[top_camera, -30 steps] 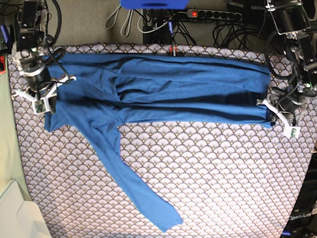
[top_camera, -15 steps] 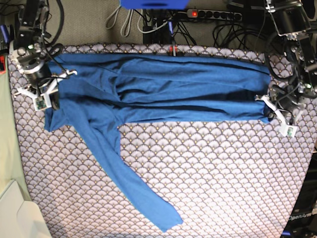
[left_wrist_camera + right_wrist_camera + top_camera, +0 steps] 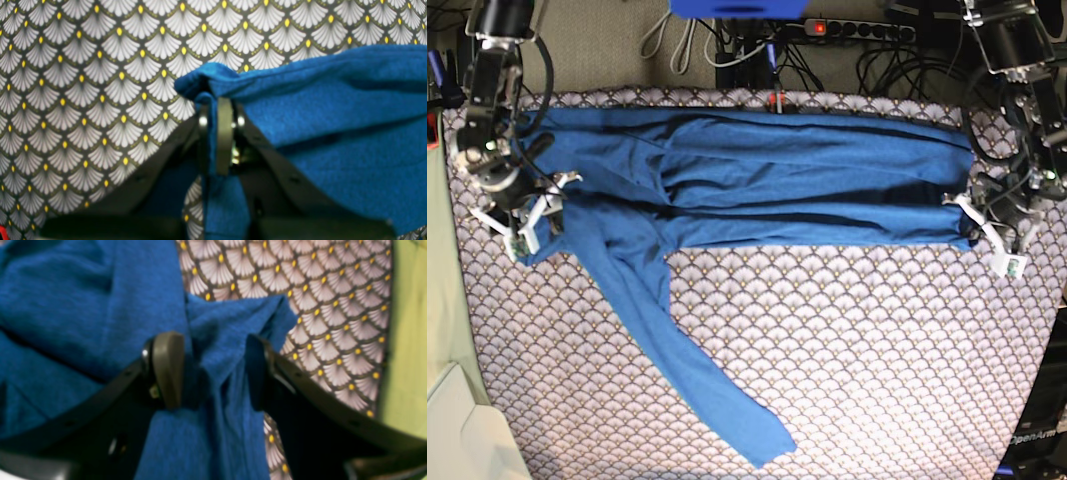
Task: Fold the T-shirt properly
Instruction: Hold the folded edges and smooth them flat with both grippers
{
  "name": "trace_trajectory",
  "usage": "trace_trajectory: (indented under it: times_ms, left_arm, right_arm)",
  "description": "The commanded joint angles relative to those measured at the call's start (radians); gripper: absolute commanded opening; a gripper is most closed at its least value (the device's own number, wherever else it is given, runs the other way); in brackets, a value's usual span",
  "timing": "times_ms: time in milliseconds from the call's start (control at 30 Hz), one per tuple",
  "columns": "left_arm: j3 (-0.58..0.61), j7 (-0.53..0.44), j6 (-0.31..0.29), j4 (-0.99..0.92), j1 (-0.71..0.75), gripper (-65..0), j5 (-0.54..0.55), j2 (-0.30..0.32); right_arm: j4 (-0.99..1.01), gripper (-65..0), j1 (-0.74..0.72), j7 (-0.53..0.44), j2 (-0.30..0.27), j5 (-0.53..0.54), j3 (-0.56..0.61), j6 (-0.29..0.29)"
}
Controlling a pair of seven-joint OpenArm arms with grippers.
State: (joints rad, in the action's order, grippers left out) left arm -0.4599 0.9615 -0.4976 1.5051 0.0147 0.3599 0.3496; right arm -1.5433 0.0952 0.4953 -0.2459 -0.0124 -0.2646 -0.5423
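T-shirt [image 3: 757, 180]: medium-blue, long-sleeved knit, lying across the far half of the tablecloth [image 3: 857, 360] as a long band running side to side. The body is doubled lengthwise, with dark fold shadows along its length. One sleeve [image 3: 692, 370] trails loose from the band's camera-left end, slanting toward the near edge of the table and ending well apart from the body.

Right gripper [image 3: 522, 215] (camera-left in the base view): at the shoulder end of the band. In the right wrist view its jaws stand apart, with a pinch of blue cloth [image 3: 220, 340] bunched between them, resting against one pad and clear of the other. Judged released, or in the act of releasing; not a firm grip.

Left gripper [image 3: 987, 232] (camera-right): at the hem-end corner. In the left wrist view its pads are pressed together on a fold of the shirt's edge [image 3: 213, 100], the fabric pulled up into a small peak over the tablecloth pattern.

Progress, as judged: the first lengthwise fold appears laid down; roughly the early-to-middle part of the job. Left to do, by the look of it: bring the stray sleeve onto the body, smooth the wrinkled shoulder region, free the hem corner, and fold the band crosswise into a compact packet.

Also present: power strip and cables [image 3: 857, 30] beyond the far edge of the table.
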Motion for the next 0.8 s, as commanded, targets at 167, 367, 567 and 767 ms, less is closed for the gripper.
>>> trace_trajectory:
  times_ms: [167,367,567,767]
  left_arm:
    - [-0.003,-0.023,0.007,0.013,-0.031,-64.5,0.008,0.015]
    - [-0.001,-0.022,0.009,0.01,-0.048,-64.5,0.008,0.015]
    - [-0.001,-0.022,0.01,0.009,-0.051,-64.5,0.008,0.013]
    - [-0.001,-0.022,0.01,0.009,-0.06,-64.5,0.006,0.013]
  right_arm:
    - [0.051,-34.0,-0.041,-0.031,-0.013,0.012,0.011,0.003]
    - [0.051,-34.0,-0.039,-0.031,-0.008,0.013,0.011,0.003]
    - [0.053,-34.2,-0.03,-0.03,0.001,0.013,0.047,0.003]
    - [0.053,-34.7,-0.021,-0.031,0.021,0.013,0.058,0.003]
